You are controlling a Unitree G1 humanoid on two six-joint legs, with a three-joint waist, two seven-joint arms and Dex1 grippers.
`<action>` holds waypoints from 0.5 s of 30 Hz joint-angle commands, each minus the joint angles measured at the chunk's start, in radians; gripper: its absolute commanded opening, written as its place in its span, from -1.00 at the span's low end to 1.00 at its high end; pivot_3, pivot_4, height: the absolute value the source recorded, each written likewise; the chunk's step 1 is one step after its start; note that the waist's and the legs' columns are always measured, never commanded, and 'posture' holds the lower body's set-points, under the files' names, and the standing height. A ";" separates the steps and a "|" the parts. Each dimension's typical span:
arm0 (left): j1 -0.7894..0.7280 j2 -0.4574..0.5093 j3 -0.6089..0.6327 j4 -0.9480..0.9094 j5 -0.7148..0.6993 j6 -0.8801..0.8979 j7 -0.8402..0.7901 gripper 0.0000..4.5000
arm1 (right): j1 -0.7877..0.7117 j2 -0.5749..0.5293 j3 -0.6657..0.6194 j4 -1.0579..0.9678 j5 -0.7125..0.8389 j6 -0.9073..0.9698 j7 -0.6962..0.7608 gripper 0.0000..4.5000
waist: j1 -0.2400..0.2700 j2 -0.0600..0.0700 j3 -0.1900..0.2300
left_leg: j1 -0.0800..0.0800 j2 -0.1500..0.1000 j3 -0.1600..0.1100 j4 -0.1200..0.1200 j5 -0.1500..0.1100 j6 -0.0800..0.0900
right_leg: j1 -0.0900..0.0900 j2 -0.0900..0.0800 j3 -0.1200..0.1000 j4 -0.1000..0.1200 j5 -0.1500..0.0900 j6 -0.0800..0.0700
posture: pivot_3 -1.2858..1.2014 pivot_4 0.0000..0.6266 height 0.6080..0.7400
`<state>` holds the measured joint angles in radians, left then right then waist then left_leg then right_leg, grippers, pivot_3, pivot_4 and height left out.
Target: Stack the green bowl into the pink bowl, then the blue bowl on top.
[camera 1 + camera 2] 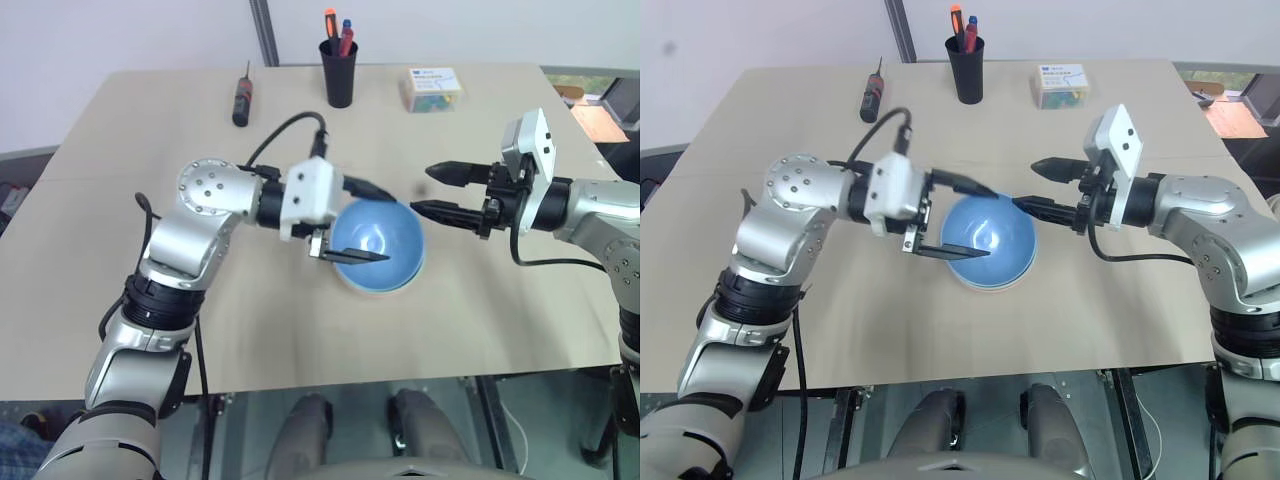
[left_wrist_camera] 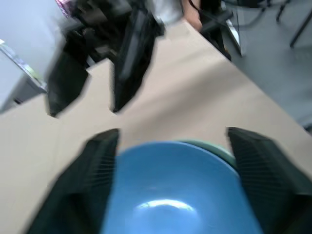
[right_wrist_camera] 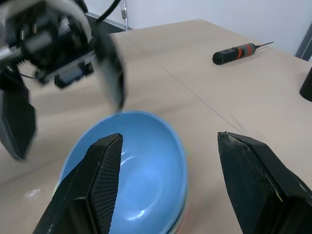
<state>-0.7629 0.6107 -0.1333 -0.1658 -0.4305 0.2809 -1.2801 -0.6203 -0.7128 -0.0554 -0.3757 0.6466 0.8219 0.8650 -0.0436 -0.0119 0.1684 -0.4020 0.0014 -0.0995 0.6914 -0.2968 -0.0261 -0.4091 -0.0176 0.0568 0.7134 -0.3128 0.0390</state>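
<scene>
The blue bowl (image 1: 378, 245) is sitting stacked at frame centre; left gripper (image 1: 362, 222) is moving and opening, right gripper (image 1: 440, 192) is standing spread, both empty. Next: withdraw both arms.

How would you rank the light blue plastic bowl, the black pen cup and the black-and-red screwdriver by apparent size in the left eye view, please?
1. Light blue plastic bowl, though nearest the camera.
2. Black pen cup.
3. Black-and-red screwdriver.

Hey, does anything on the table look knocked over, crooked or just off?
Nothing stands out. The blue bowl sits upright and nested level in the stack, with a green rim showing beneath it. The pen cup stands upright; the screwdriver simply lies flat near the far edge.
</scene>
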 commanded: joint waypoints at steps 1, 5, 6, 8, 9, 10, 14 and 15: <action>0.004 0.003 0.097 -0.021 -0.087 0.074 0.060 0.97 | -0.002 -0.015 -0.013 -0.014 0.000 -0.025 0.006 0.45 | 0.000 0.000 0.000 | 0.000 0.000 0.000 0.000 0.000 0.000 | 0.000 0.000 0.000 0.000 0.000 0.000 | 0.03 -0.52 0.58; 0.052 0.012 0.144 -0.013 -0.094 0.112 0.130 0.97 | 0.011 -0.015 -0.011 -0.010 -0.006 -0.040 0.012 0.45 | 0.000 0.000 0.000 | 0.000 0.000 -0.002 0.000 0.000 0.000 | 0.000 0.000 0.000 0.000 0.000 0.000 | 0.03 -0.52 0.58; 0.090 0.022 0.160 -0.015 -0.081 0.101 0.144 0.97 | 0.022 -0.014 -0.013 -0.007 -0.007 -0.044 0.011 0.45 | 0.000 0.000 0.000 | 0.000 0.000 -0.002 0.000 0.000 0.000 | 0.000 0.000 0.000 0.000 0.000 0.000 | 0.03 -0.52 0.58; 0.165 0.030 0.209 -0.024 -0.083 0.103 0.189 0.97 | 0.055 -0.013 -0.012 0.008 -0.030 -0.077 0.013 0.45 | -0.001 0.000 0.000 | 0.000 0.000 -0.003 0.000 0.000 0.000 | 0.000 0.000 0.000 0.000 0.000 0.000 | 0.03 -0.52 0.58; 0.197 0.032 0.237 -0.031 -0.091 0.105 0.212 0.97 | 0.073 -0.012 -0.015 0.020 -0.047 -0.103 0.012 0.45 | -0.001 0.000 0.000 | 0.002 0.000 -0.003 0.000 0.000 0.000 | 0.001 0.000 0.001 0.000 0.000 0.000 | 0.03 -0.52 0.58; 0.223 0.033 0.264 -0.035 -0.105 0.112 0.233 0.97 | 0.091 -0.008 -0.018 0.033 -0.065 -0.136 0.011 0.45 | -0.001 0.000 0.000 | 0.002 0.000 -0.003 -0.001 0.000 0.000 | 0.001 0.000 0.002 0.000 0.000 0.000 | 0.03 -0.52 0.58; 0.327 0.052 0.361 -0.041 -0.119 0.109 0.289 0.97 | 0.188 0.003 -0.049 0.081 -0.109 -0.257 0.023 0.45 | 0.003 0.000 0.000 | 0.002 0.000 -0.004 0.000 0.000 0.000 | 0.001 0.000 0.001 0.000 0.000 0.000 | 0.03 -0.52 0.58; 0.356 0.058 0.387 -0.041 -0.120 0.113 0.306 0.97 | 0.216 0.001 -0.057 0.094 -0.116 -0.279 0.029 0.45 | 0.003 0.000 0.000 | 0.002 0.000 -0.004 0.000 0.000 0.000 | 0.001 -0.001 0.001 0.000 0.000 0.000 | 0.03 -0.52 0.58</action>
<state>-0.4247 0.6539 0.2017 -0.1688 -0.5314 0.3987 -0.9975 -0.4202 -0.7053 -0.0602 -0.2836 0.5374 0.5965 0.8826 -0.0403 -0.0122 0.1684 -0.4001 0.0019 -0.1033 0.6912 -0.2969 -0.0260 -0.4080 -0.0183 0.0581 0.7135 -0.3127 0.0390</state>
